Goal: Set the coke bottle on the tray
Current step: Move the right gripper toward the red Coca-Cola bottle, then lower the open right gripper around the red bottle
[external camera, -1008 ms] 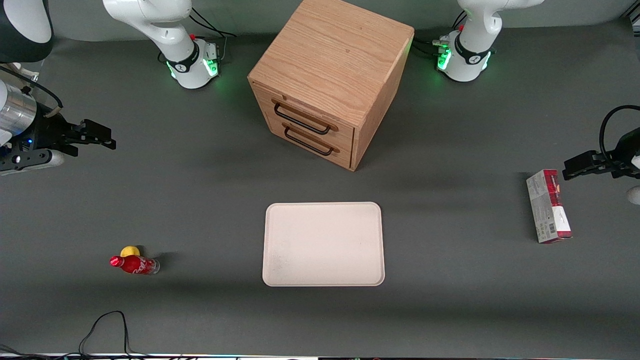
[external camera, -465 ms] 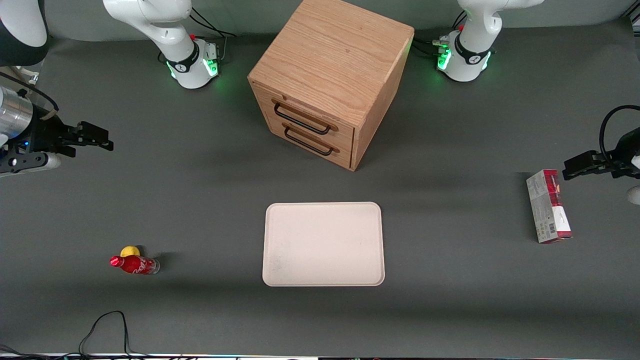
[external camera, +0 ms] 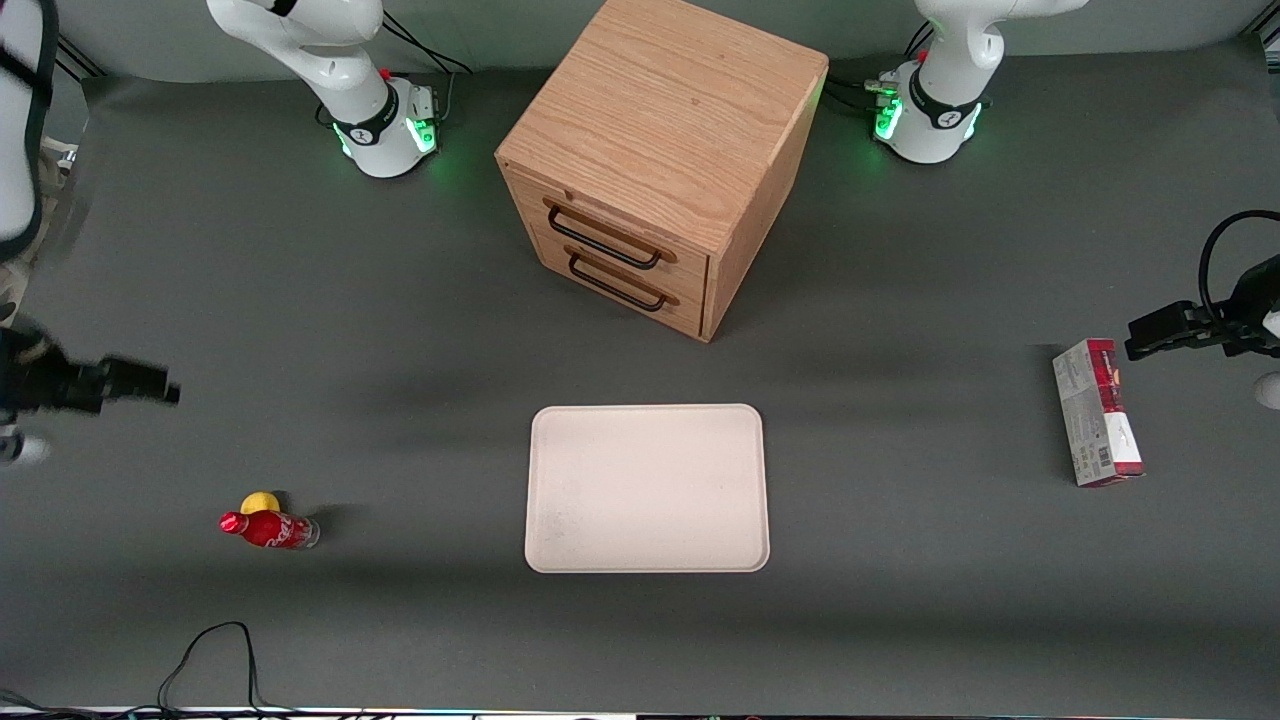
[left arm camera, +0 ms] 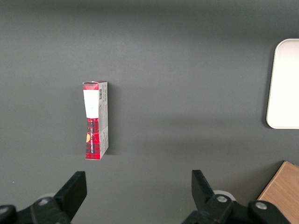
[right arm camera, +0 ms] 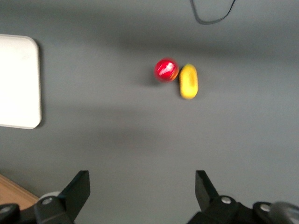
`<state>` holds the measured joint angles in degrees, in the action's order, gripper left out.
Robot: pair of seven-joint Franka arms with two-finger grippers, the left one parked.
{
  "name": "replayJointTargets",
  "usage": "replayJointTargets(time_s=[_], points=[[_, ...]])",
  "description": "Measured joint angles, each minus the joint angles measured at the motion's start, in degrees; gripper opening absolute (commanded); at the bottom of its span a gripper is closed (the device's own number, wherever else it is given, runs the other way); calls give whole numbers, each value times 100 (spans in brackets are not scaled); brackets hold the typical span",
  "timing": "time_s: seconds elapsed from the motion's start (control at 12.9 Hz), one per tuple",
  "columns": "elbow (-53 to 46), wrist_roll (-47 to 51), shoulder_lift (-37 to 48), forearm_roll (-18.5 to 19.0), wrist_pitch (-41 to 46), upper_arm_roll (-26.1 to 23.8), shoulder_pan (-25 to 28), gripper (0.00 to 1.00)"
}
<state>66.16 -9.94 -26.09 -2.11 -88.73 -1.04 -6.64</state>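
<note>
The pincer (external camera: 165, 393) of the working right arm hangs above bare table (external camera: 400, 330) at the working arm's end, farther from the front camera than the coke bottle (external camera: 268, 529) and well apart from it. Its two fingers (right arm camera: 79, 186) are spread wide with nothing between them.

The coke bottle stands upright on the table; the wrist camera sees its red cap (right arm camera: 166, 69) from above. A yellow lemon-like lump (external camera: 260, 501) sits just beside it, slightly farther from the front camera.

The tray (external camera: 647, 488) lies flat near the middle of the table, well apart from the bottle, with nothing on it. A wooden drawer cabinet (external camera: 660, 160) stands farther from the front camera than the tray. A red-and-grey carton (external camera: 1096, 412) lies toward the parked arm's end.
</note>
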Motion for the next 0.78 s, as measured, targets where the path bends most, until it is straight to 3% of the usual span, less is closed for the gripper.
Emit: replayJointTargets(time_s=[0.31,0.78], points=[[-936,-113,-915,1,2,-4,-145,100],[-612,-113,-1063,5,-534,-19,-49,100]])
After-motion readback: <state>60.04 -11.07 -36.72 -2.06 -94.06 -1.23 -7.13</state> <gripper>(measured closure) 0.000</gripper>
